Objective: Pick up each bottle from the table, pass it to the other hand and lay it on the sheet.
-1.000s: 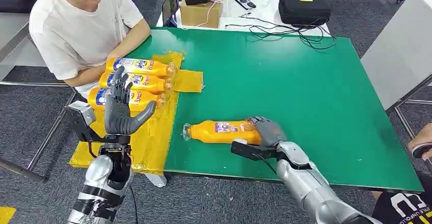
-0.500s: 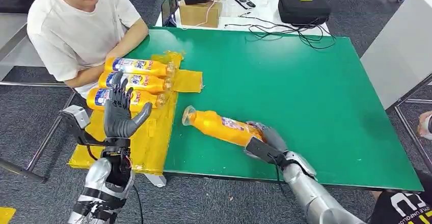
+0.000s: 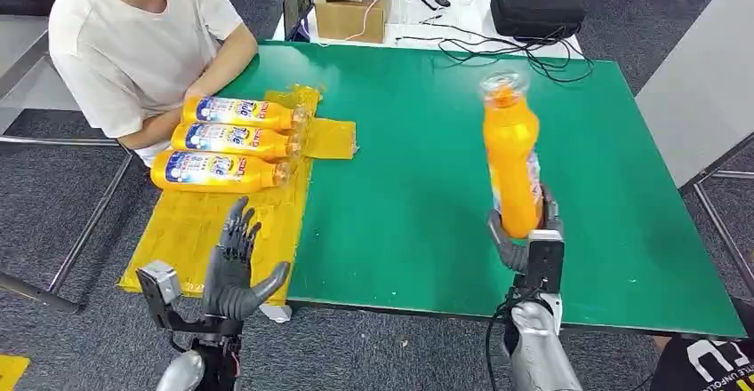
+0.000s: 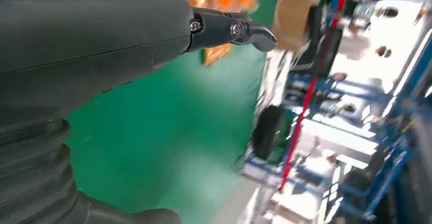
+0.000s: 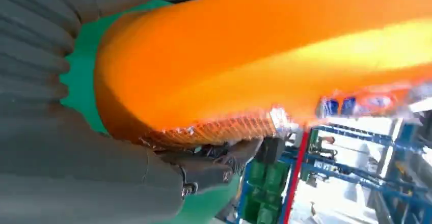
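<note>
Your right hand grips the orange bottle around its base, holding it upright with the cap end up, lifted clear of the green table over the near-right part. The right wrist view confirms it: fingers wrap under the orange body, thumb on the other side. Gripping low leaves the upper body and neck free, which looks like it's meant for the other hand to take.

Your left hand is released, empty, fingers spread and pointing up, palm turned toward the right. It hovers at the near edge of the yellow sheet, well apart from the held bottle. Reads like a receiving pose for the pass.

Three bottles already lie on the far part of the sheet, side by side, caps pointing right, touching or nearly so. The near part of the sheet is bare, so that's probably where this one goes.

A person sits at the far left, arm resting beside the sheet.

Handover not yet done. Next you need to bring the two hands together. Risk: the bottle is tall and held low, so it may tip in the grip.
</note>
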Controlling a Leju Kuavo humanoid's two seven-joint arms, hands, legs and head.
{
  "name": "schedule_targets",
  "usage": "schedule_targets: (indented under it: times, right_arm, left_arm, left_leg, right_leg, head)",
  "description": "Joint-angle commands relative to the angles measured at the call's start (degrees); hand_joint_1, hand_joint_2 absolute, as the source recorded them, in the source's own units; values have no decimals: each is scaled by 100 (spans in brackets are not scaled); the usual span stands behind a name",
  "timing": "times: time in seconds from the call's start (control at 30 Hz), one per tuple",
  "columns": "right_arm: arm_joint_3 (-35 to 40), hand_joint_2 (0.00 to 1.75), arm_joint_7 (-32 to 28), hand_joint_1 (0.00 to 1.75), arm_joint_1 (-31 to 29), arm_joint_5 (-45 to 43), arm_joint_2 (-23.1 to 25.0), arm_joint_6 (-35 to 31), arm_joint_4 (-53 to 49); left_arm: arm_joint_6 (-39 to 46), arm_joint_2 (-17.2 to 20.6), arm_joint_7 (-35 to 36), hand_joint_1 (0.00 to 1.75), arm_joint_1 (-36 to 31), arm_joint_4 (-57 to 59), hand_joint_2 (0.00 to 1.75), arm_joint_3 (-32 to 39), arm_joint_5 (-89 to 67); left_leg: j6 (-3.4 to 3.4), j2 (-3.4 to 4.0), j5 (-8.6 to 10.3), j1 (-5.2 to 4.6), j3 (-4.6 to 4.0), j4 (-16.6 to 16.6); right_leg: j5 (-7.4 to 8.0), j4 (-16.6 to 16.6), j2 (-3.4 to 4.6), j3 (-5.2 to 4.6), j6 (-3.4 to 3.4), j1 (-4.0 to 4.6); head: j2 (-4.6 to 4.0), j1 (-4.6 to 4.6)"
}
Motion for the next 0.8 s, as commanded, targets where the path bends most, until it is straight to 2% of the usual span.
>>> schedule_targets:
  times: [0.03,0.07,0.1,0.17,0.23,0.27,0.3,0.4,0.43,0.6,0.73,0.8]
  right_arm:
    - [247,175,269,175,-6,365,255,472,-10]
    - [247,175,269,175,-6,365,255,472,-10]
    - [489,175,330,175,-63,444,143,819,125]
    - [1218,175,413,175,-136,973,63,1309,445]
    - [1660,175,257,175,-98,1135,169,1574,629]
    - [2037,175,149,175,-21,1488,188,1416,639]
    - [2372,175,-37,175,134,1808,188,754,371]
    - [3143,175,-37,175,411,1561,133,-260,-306]
    - [3302,175,-37,175,449,1532,130,-374,-408]
    - [3663,175,-37,175,524,1581,164,-475,-530]
    - [4047,175,-37,175,537,1438,252,-244,-249]
    - [4047,175,-37,175,537,1438,252,-244,-249]
  left_arm:
    - [-123,-150,140,0,-85,443,175,-822,49]
    - [-123,-150,140,0,-85,443,175,-822,49]
    - [-431,-212,441,0,-100,533,175,-757,636]
    - [-437,-276,204,0,-381,673,175,-968,615]
    - [-381,-433,168,0,-762,895,175,-1144,616]
    - [-233,-510,104,0,-1000,1049,175,-1273,507]
    - [-181,-549,114,0,-1187,1195,175,-1415,503]
    - [21,-683,90,0,-1449,1504,175,-1605,637]
    - [58,-676,64,0,-1474,1531,175,-1670,651]
    - [-49,-587,123,0,-1396,1486,175,-1740,846]
    - [-114,-549,-81,0,-1287,1309,175,-1796,783]
    - [-114,-549,-81,0,-1287,1309,175,-1796,783]
  left_leg:
    - [-10,13,-12,5,35,-2]
    - [-8,9,-5,3,20,-3]
    - [-7,4,-3,2,15,-4]
    - [-11,6,-10,8,33,-4]
    - [-11,9,-8,8,32,-3]
    - [-8,3,-1,9,18,-2]
    - [-10,2,-4,14,25,-2]
    - [-11,-15,-5,13,31,-3]
    - [-8,-21,-1,11,28,-5]
    - [-3,4,-1,8,18,-3]
    - [-10,1,-12,12,43,-3]
    - [-6,8,-4,7,24,-6]
  right_leg:
    - [-9,-1,7,31,-18,7]
    - [-3,-2,4,14,-12,5]
    - [-3,-1,-1,9,-10,4]
    - [-10,-2,-1,28,-19,11]
    - [-7,-3,3,28,-16,12]
    - [-2,-3,-1,17,-9,12]
    - [-5,-4,-4,26,-14,17]
    - [-13,-1,-22,34,-16,15]
    - [-12,-2,-26,31,-14,13]
    - [-4,-1,-5,18,-10,10]
    - [-17,-2,-15,41,-21,15]
    - [-5,-5,-4,19,-13,10]
  head:
    - [0,-2]
    - [0,-2]
    - [0,-2]
    - [0,-2]
    - [0,-2]
    - [0,-2]
    - [0,0]
    - [0,-2]
    - [0,-2]
    - [0,-2]
    - [0,-2]
    - [0,-2]
